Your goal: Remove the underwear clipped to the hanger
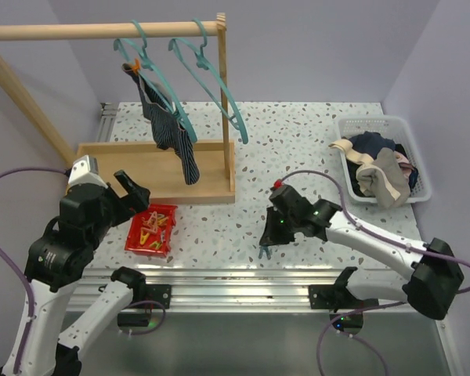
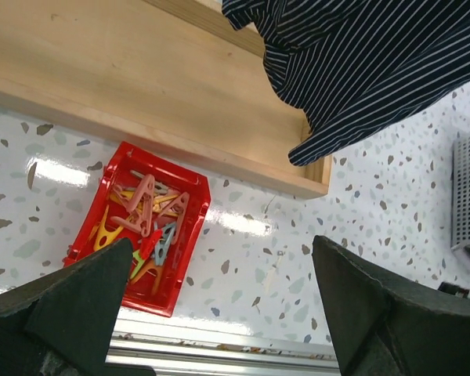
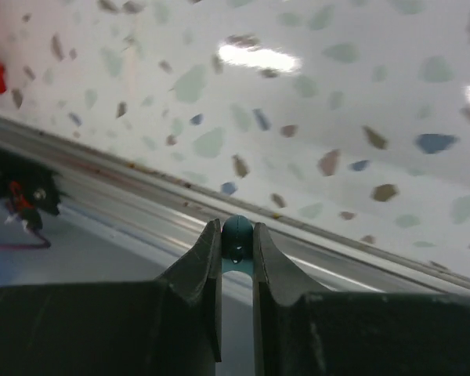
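Red tray (image 2: 189, 251) holds pegs (image 2: 145, 211), white basket (image 1: 368, 120) clothes (image 1: 380, 168). Over the speckled table (image 1: 298, 149), left gripper (image 2: 221, 243) gapes wide. Right gripper (image 3: 236, 227) pinches a teal bit (image 3: 236, 241).

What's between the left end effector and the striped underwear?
The rack's wooden base lies between left end effector and underwear, in top and left wrist views; the red clip tray sits nearer, by the end effector.
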`<move>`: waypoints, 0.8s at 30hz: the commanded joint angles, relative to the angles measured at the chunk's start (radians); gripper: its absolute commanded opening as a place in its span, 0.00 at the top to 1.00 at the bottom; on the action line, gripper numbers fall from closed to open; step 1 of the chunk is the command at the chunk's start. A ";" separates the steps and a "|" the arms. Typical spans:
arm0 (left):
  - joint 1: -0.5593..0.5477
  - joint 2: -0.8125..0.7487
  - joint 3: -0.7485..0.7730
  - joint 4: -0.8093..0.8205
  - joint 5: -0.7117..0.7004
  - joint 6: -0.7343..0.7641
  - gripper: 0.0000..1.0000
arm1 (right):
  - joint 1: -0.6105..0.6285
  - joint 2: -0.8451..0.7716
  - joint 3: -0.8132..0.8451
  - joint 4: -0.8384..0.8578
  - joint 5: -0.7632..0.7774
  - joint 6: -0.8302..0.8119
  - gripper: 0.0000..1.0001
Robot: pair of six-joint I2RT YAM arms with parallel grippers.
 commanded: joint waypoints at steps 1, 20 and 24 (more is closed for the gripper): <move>0.007 -0.036 0.050 -0.040 -0.062 -0.043 0.00 | 0.160 0.094 0.155 0.144 -0.009 0.141 1.00; 0.004 -0.133 0.289 -0.124 -0.118 -0.106 0.00 | 0.510 0.810 0.973 0.377 0.104 -0.095 1.00; -0.010 -0.156 0.300 -0.138 -0.142 -0.126 0.00 | 0.511 0.885 1.059 0.372 0.196 -0.100 1.00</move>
